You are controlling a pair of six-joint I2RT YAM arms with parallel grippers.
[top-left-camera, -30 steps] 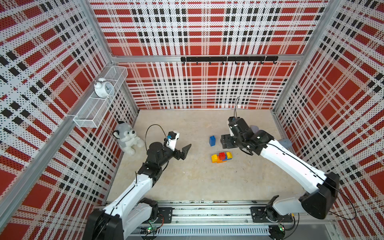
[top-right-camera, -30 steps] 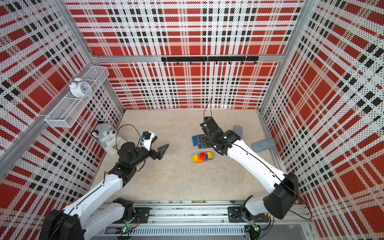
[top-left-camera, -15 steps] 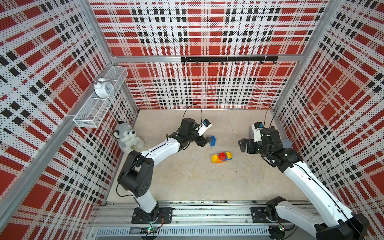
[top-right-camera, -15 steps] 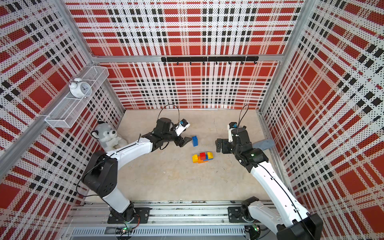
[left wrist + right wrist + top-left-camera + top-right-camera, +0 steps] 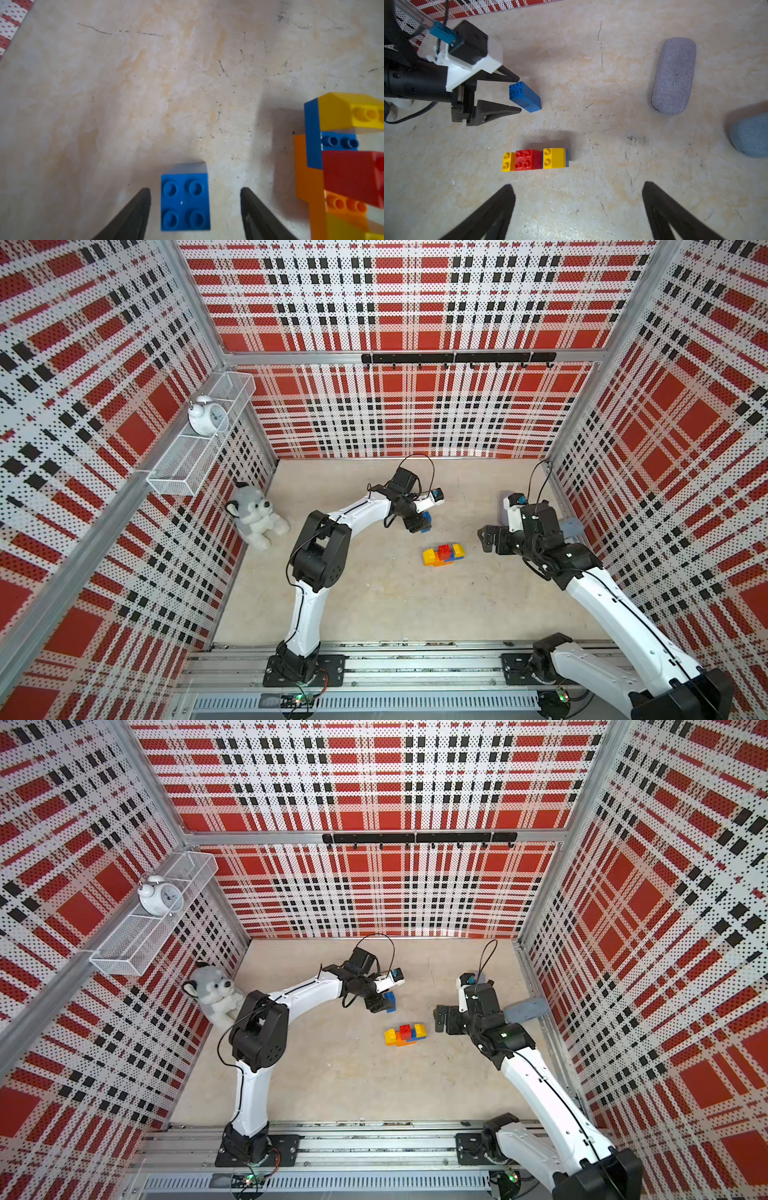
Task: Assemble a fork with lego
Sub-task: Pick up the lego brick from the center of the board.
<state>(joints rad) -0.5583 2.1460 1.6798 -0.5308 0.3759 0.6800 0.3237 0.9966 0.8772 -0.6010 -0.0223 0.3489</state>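
Note:
A tall blue lego brick (image 5: 185, 202) stands upright on the floor, studs up, seen in both top views (image 5: 426, 519) (image 5: 390, 1001). My left gripper (image 5: 195, 188) reaches down over it, open. One finger is on each side of the brick with a gap on both sides (image 5: 518, 93). The partly built fork (image 5: 442, 553) lies nearer the front: an orange and blue bar with yellow, red and yellow bricks on it (image 5: 534, 160). My right gripper (image 5: 578, 185) is open and empty, hovering to the right of that assembly (image 5: 444, 1019).
A grey fabric case (image 5: 673, 75) and a blue-grey one (image 5: 749, 135) lie by the right wall. A plush husky (image 5: 255, 514) sits against the left wall under a wire shelf (image 5: 199, 448) that holds an alarm clock (image 5: 208, 418). Plaid walls enclose three sides.
My left arm swung from the front left over to the blue brick and its jaws narrowed around it. My right arm drew back to the right and opened wide.

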